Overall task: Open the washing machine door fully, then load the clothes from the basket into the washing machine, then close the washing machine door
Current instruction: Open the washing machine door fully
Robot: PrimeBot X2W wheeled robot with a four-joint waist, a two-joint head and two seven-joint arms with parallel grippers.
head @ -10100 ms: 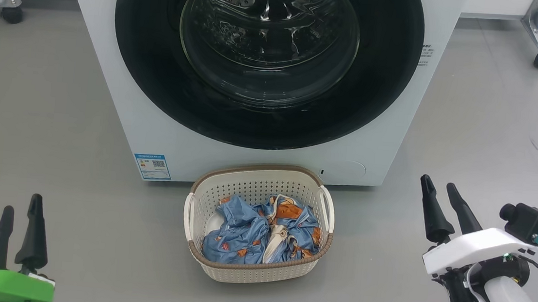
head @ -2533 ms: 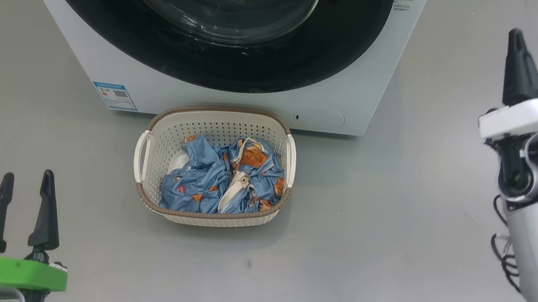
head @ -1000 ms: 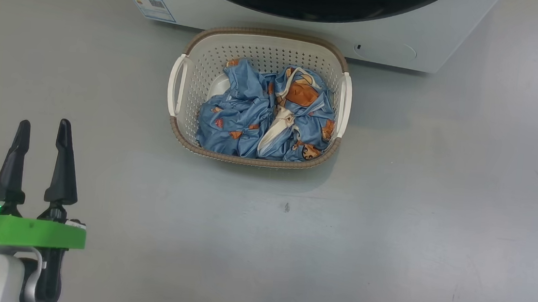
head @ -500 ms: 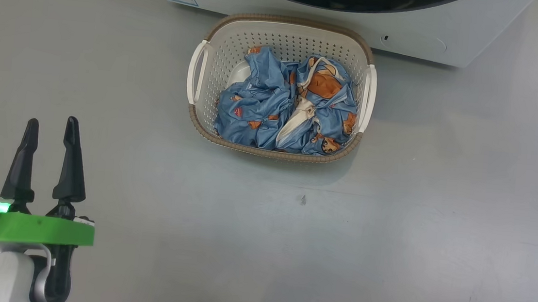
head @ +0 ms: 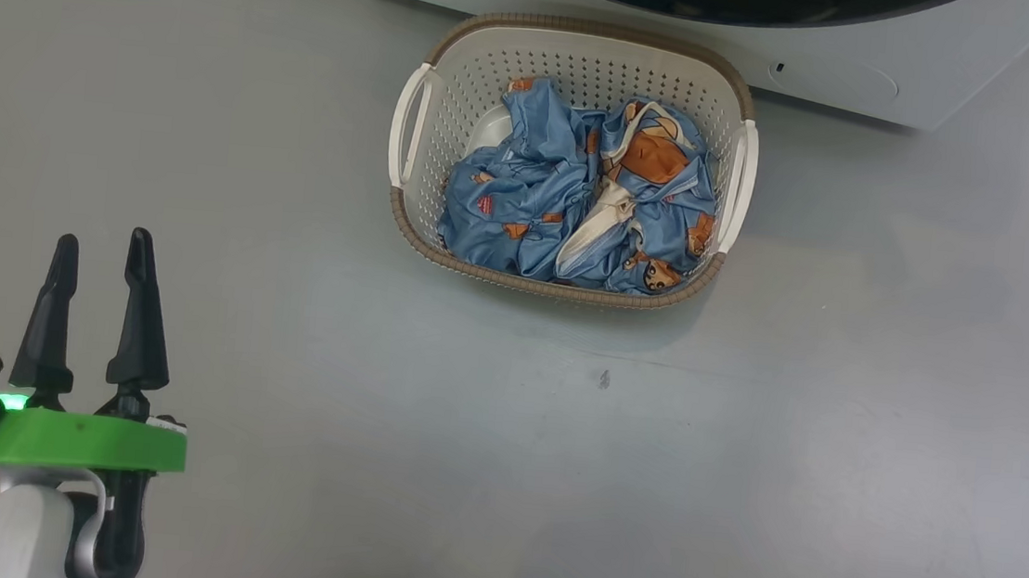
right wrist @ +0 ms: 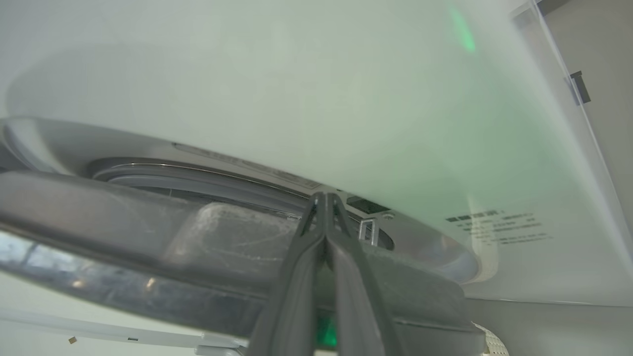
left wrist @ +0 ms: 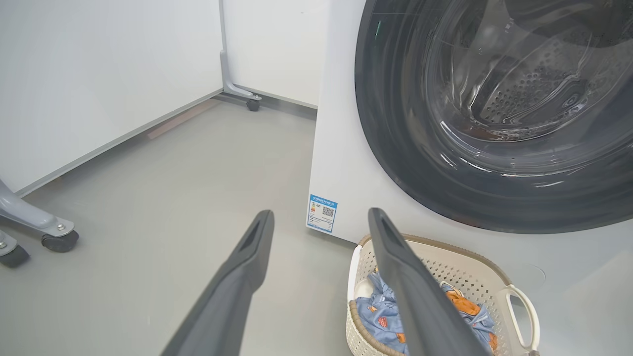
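At lower left we see our left gripper (head: 103, 239), fingers spread and holding nothing. It is well apart from the basket (head: 593, 28) of blue clothes (head: 570, 191) on the grey floor (head: 555, 469), just before the washing machine (head: 945, 47).

Head looks down, left wrist forward — sharing the basket (head: 593, 28) (left wrist: 465, 277); right wrist hugs door (right wrist: 148, 237).

A small blue-bordered label (left wrist: 322, 213) sits at the lower corner of the white front of the washing machine (left wrist: 336, 123). It carries a QR code and rows of print too small to read. In the right wrist view, several lines of dark print (right wrist: 497, 225) stand on the machine's white panel, blurred beyond reading. No word, brand or number is legible.
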